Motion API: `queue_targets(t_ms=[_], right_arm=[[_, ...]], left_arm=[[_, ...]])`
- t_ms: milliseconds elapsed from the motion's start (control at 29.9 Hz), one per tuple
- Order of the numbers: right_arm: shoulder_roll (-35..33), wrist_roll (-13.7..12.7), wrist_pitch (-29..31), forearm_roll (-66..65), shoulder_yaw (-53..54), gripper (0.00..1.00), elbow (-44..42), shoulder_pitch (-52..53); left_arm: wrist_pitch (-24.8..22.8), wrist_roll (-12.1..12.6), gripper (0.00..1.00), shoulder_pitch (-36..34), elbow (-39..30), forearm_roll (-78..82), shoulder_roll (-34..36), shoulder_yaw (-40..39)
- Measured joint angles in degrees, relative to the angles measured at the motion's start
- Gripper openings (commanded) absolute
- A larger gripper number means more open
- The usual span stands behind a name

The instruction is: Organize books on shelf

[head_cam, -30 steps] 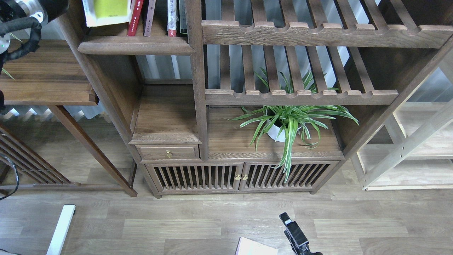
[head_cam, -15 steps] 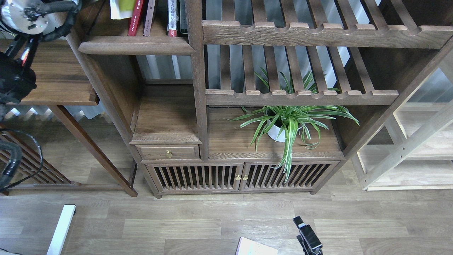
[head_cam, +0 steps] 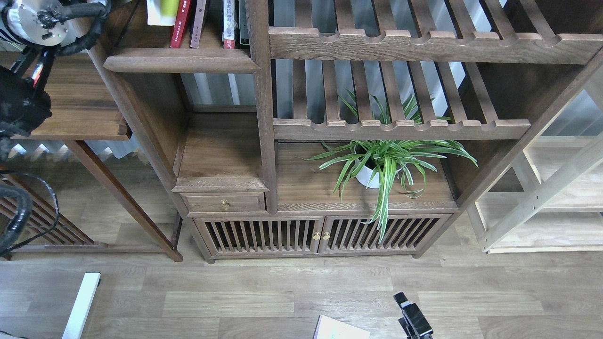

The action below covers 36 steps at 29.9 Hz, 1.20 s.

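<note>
The dark wood shelf (head_cam: 181,61) is at the top left. On it stands a yellow-green and white book (head_cam: 161,10), cut off by the top edge, next to a leaning red book (head_cam: 181,23). Thin mauve, white-red and dark spines stand to their right. A corner of a pale lavender-white book (head_cam: 339,329) shows at the bottom edge. My left arm's silver wrist (head_cam: 33,19) is at the top left, left of the shelf; its gripper is out of view. My right gripper (head_cam: 411,314) is small and dark at the bottom edge, right of the pale book.
Slatted notched racks (head_cam: 424,44) fill the top right. A potted spider plant (head_cam: 381,165) stands on the lower cabinet top. A small drawer (head_cam: 225,203) and slatted doors are below. A side table (head_cam: 70,108) is at left, and pale shelving (head_cam: 556,197) at right.
The yellow-green book has turned from cover-on to narrow and moved right, next to the red book. My left arm has swung right. My right gripper has moved right and down.
</note>
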Motion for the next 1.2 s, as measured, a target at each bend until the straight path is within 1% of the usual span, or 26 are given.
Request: queue_targets(t_ms=[33, 100, 167, 201, 268, 368, 669, 836, 1037, 1204], right_arm=[[0.0, 0.0, 0.0, 0.0, 0.0, 0.99, 0.0, -0.2], [0.0, 0.0, 0.0, 0.0, 0.0, 0.99, 0.0, -0.4], [-0.3, 0.0, 0.0, 0.0, 0.0, 0.99, 0.0, -0.6], [-0.5, 0.0, 0.0, 0.0, 0.0, 0.99, 0.0, -0.6], [-0.8, 0.0, 0.0, 0.0, 0.0, 0.99, 0.0, -0.6], [-0.9, 0.0, 0.0, 0.0, 0.0, 0.99, 0.0, -0.7], [-1.0, 0.0, 0.0, 0.0, -0.4, 0.99, 0.0, -0.7], [-1.0, 0.0, 0.0, -0.2, -0.9, 0.99, 0.0, -0.9], [-1.0, 0.0, 0.0, -0.2, -0.8, 0.99, -0.1, -0.8], [-1.7, 0.0, 0.0, 0.0, -0.2, 0.99, -0.7, -0.1]], left_arm=[[0.0, -0.3, 0.22, -0.1, 0.2, 0.0, -0.3, 0.0], [0.2, -1.1, 0.25, -0.2, 0.4, 0.0, -0.8, -0.1], [0.9, -2.2, 0.37, -0.3, 0.7, 0.0, -1.0, -0.1], [1.5, -2.6, 0.38, -0.3, 0.7, 0.0, -1.1, -0.1], [2.7, -3.1, 0.39, -0.5, 0.8, 0.0, -1.1, -0.1], [3.6, -3.4, 0.42, -0.6, 0.8, -0.1, -1.1, -0.1], [3.8, -3.6, 0.42, -3.0, 1.0, -0.6, -1.2, 0.0], [3.6, -3.3, 0.43, -3.5, -0.1, -1.0, -1.9, -0.4], [3.9, -2.9, 0.43, -3.7, -3.0, -1.0, -2.4, -1.1], [4.9, -2.5, 0.43, -2.1, -7.5, -1.1, 0.3, -2.1]])
